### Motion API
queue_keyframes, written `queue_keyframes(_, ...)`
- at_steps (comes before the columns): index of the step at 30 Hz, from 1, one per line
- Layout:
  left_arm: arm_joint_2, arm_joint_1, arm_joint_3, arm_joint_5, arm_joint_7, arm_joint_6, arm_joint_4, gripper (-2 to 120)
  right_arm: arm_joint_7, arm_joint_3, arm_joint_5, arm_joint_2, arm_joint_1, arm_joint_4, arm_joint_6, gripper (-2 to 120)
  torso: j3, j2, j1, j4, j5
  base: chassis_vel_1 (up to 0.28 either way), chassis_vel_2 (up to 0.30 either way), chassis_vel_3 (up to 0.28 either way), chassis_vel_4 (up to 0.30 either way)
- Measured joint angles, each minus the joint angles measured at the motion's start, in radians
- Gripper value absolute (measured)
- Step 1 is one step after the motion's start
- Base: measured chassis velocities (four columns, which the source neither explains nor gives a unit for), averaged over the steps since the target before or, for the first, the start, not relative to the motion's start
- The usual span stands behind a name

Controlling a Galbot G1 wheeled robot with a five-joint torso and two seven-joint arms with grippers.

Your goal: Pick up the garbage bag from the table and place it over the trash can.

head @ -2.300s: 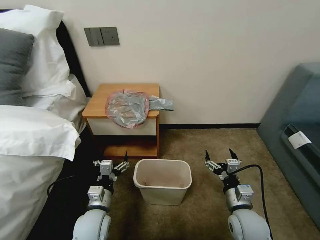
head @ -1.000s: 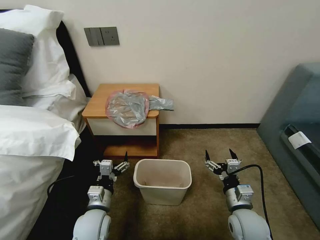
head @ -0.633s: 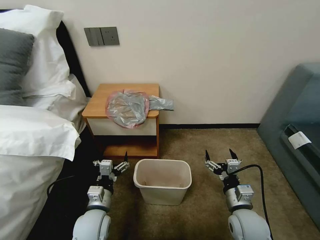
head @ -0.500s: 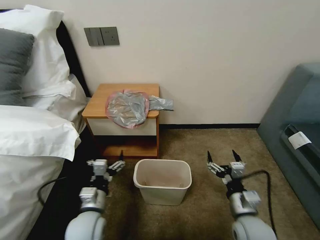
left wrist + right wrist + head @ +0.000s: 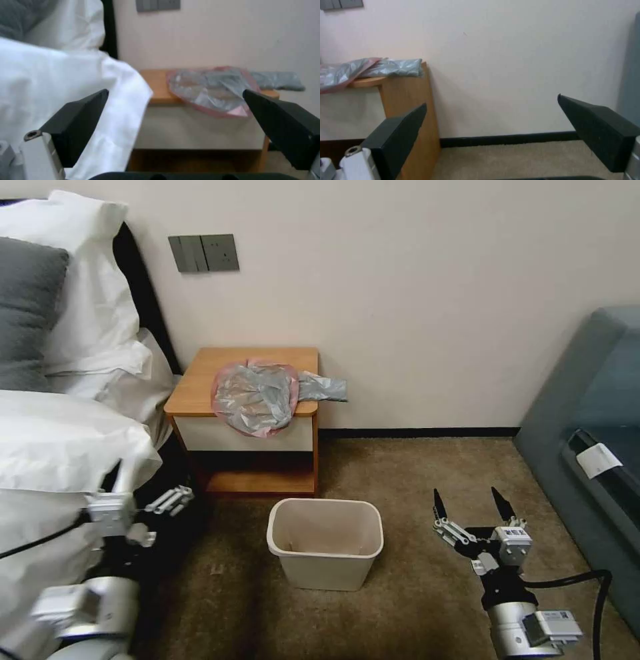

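Note:
The garbage bag (image 5: pixel 255 397), crinkled grey plastic with a pink rim, lies on the wooden table (image 5: pixel 200 380) and hangs over its front edge. One grey end sticks out past the table's right side. The beige trash can (image 5: pixel 325 573) stands on the carpet in front of the table, with nothing in it. My left gripper (image 5: pixel 148 488) is open, raised at the left beside the bed. My right gripper (image 5: pixel 467 500) is open to the right of the can. In the left wrist view the bag (image 5: pixel 213 90) lies ahead beyond the open fingers (image 5: pixel 83 117). The right wrist view shows the bag's end (image 5: pixel 393 67) on the table's corner (image 5: pixel 410 100).
A bed with a white duvet (image 5: pixel 60 447) and pillows crowds the left side, close to my left arm. A grey sofa (image 5: pixel 587 400) stands at the right. Brown carpet (image 5: pixel 400 473) lies between can and sofa. A black cable (image 5: pixel 580 580) trails from my right wrist.
Both arms have swung outward from the can: the left one to the left against the bed, the right one to the right, both higher. Bag, table and can have not moved.

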Motion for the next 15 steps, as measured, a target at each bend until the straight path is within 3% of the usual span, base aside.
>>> queue_keyframes(4, 0.030, -0.003, 0.003, -0.030, 0.003, 0.017, 0.029, 100, 0.000, 0.001, 0.052, -0.014, 0.015, -0.009, -0.023, 100, 0.000, 0.000, 0.000, 0.0000, -0.0001, 0.000, 0.000, 0.000, 0.000)
queue_keyframes(10, 0.044, -0.004, 0.011, -0.040, -0.007, 0.021, 0.057, 100, 0.032, -0.006, 0.266, -0.081, 0.060, -0.001, -0.145, 100, 0.000, 0.000, 0.000, 0.0000, 0.0000, 0.000, 0.000, 0.000, 0.000)
queue_keyframes(15, 0.044, 0.002, 0.015, -0.001, -0.024, -0.018, 0.069, 100, 0.068, -0.010, 0.419, -0.144, 0.146, -0.046, -0.236, 100, 0.000, 0.000, 0.000, 0.0000, 0.0001, 0.000, 0.000, 0.000, 0.000)
